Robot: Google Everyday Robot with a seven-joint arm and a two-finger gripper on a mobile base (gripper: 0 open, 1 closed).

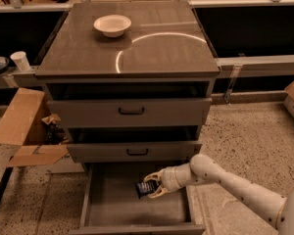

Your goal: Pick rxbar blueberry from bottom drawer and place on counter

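- rxbar blueberry point(146, 189), in the camera view, sits tilted over the right half of the bottom drawer's point(112, 204) floor, pinched at its right end so that the wrapper stays readable and free of the drawer walls.
- The gripper point(151, 187) reaches into the bottom drawer from its right side, clenched on the rxbar blueberry. The arm point(225, 180) comes in low, probably to slip under the shallower drawer point(132, 151) that overhangs the bottom drawer's back.
- Whether the bar touches the bottom drawer's floor cannot be told.
- The counter point(161, 53) lies directly above the bottom drawer, two drawers up. Its right part is bare, while a white bowl point(112, 25) occupies the far left, so the bare part looks like the natural spot for setting the bar down.
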